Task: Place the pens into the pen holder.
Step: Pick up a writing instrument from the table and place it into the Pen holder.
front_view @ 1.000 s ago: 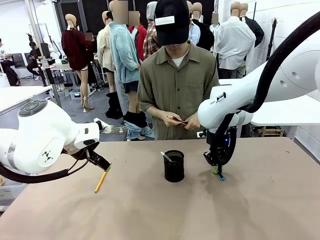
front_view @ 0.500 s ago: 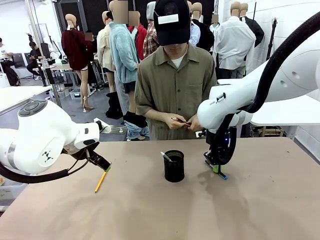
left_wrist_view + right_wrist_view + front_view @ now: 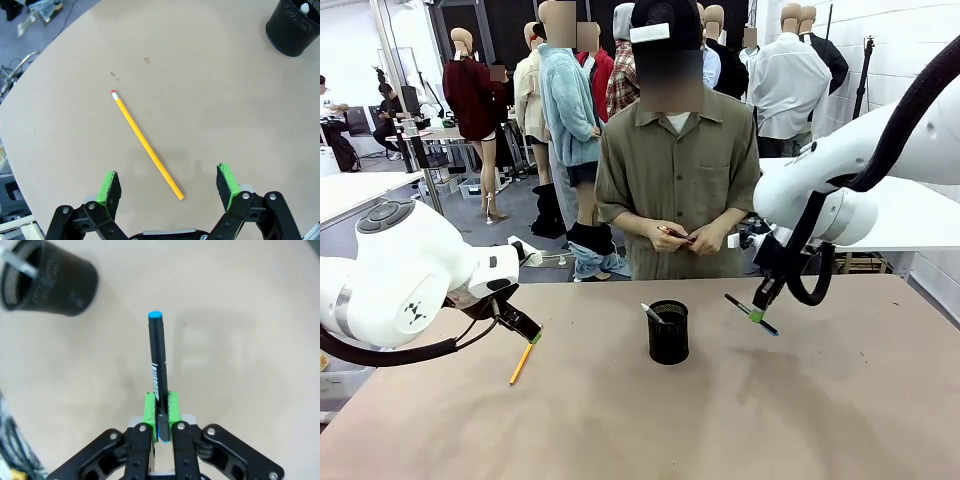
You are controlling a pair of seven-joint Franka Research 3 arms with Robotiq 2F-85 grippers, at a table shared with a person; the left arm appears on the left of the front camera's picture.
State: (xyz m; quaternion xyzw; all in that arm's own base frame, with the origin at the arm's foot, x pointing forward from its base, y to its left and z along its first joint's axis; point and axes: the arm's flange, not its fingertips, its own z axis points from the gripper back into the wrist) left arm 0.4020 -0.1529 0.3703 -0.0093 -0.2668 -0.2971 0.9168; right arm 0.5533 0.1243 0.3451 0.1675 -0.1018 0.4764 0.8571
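Observation:
My right gripper [image 3: 757, 315] [image 3: 159, 407] is shut on a dark pen with a blue end [image 3: 750, 313] [image 3: 157, 357], held above the table to the right of the black mesh pen holder [image 3: 668, 331] [image 3: 47, 282]. A pale pen [image 3: 651, 312] stands inside the holder. A yellow pencil-like pen [image 3: 522, 362] [image 3: 146, 145] lies flat on the table at the left, below the open fingers of my left gripper [image 3: 528, 335] [image 3: 170, 187], which hovers well above it. The person at the far side holds a red pen [image 3: 676, 236] in both hands.
The tan table [image 3: 640, 420] stretches wide around the holder. The person [image 3: 678, 175] stands close to the far edge, hands above it. The holder [image 3: 295, 27] sits far off in the left wrist view's top right corner.
My right gripper has lifted the dark pen off the table and carried it up and slightly right. The left arm has stayed still. The person's hands shifted a little.

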